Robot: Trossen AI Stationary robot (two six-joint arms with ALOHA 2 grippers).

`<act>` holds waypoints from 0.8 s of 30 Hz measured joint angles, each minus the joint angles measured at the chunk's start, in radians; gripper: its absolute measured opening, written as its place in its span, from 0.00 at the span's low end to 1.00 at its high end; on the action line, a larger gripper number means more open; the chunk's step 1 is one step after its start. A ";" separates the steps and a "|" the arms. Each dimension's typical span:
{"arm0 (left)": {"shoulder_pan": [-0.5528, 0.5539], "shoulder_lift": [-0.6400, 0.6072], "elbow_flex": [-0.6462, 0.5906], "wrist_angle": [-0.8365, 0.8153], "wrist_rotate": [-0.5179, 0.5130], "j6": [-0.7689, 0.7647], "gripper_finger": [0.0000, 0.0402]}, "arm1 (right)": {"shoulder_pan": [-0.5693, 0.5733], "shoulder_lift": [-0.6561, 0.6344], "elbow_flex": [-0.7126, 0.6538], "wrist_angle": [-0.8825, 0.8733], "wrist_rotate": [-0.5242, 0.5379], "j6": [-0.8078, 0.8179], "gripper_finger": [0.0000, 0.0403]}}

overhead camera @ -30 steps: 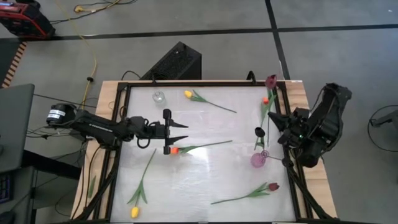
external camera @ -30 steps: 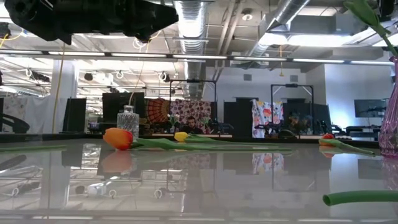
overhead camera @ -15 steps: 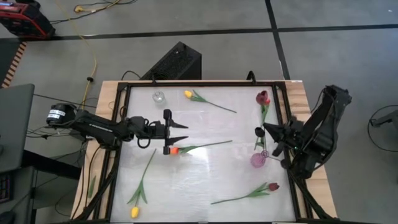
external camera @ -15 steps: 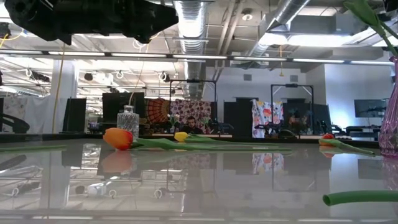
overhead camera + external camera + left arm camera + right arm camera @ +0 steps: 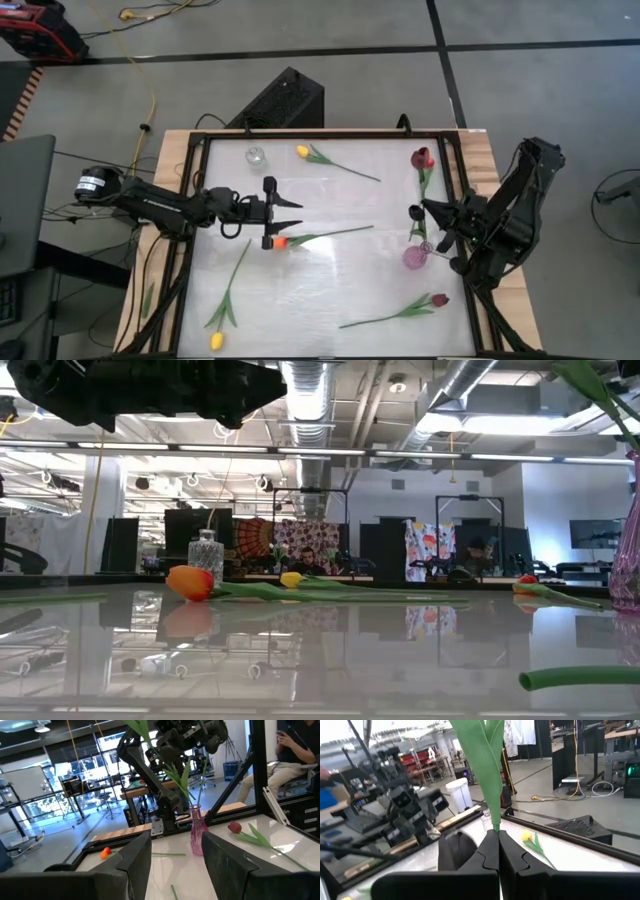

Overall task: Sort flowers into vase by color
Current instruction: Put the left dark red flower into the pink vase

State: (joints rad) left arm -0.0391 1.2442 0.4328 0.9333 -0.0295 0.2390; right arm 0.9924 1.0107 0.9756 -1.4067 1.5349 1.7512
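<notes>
My right gripper (image 5: 418, 212) is shut on a tulip with a dark red head (image 5: 423, 157), above the pink vase (image 5: 414, 257) near the table's right edge. The left wrist view shows green stems and leaves (image 5: 186, 782) rising from that vase (image 5: 196, 834). My left gripper (image 5: 285, 215) hovers open at mid-left, just far of an orange tulip (image 5: 281, 241) that lies flat on the table. Its fingers (image 5: 137, 862) touch nothing. My right gripper pinches the tulip's green stem and leaf (image 5: 493, 824) between its two fingers. The fingers come level from the table's right, across the stem. The flower is clear of the table, leaning toward the far edge, with its lower part running down toward the pink vase.
A clear glass vase (image 5: 256, 156) and a yellow tulip (image 5: 303, 151) are at the far side. Another yellow tulip (image 5: 216, 340) lies near left and a dark red one (image 5: 438, 299) near right. A black frame (image 5: 190, 200) rims the table. A person (image 5: 295, 750) sits beyond it.
My right gripper has moved a little toward the table's left with the tulip, and is still moving slowly. The dark red head has swung from over the far frame rail back over the table. My left gripper has kept still, open.
</notes>
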 joint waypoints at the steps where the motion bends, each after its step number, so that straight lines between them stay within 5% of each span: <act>1: 0.000 0.000 0.000 0.000 0.000 0.000 0.41 | 0.000 -0.012 0.005 -0.001 0.000 0.000 0.04; 11: 0.000 0.000 0.000 0.000 0.001 0.000 0.41 | 0.002 -0.119 0.102 -0.002 -0.119 -0.233 0.04; 20: 0.000 0.000 0.000 0.010 -0.001 -0.028 0.41 | -0.042 -0.199 0.164 -0.006 -0.029 -0.322 0.04; 24: 0.000 0.000 0.000 0.009 -0.001 -0.083 0.41 | -0.041 -0.230 0.214 -0.005 -0.070 -0.388 0.04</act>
State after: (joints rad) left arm -0.0389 1.2438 0.4328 0.9426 -0.0307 0.1556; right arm 0.9512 0.7803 1.1892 -1.4113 1.4651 1.3629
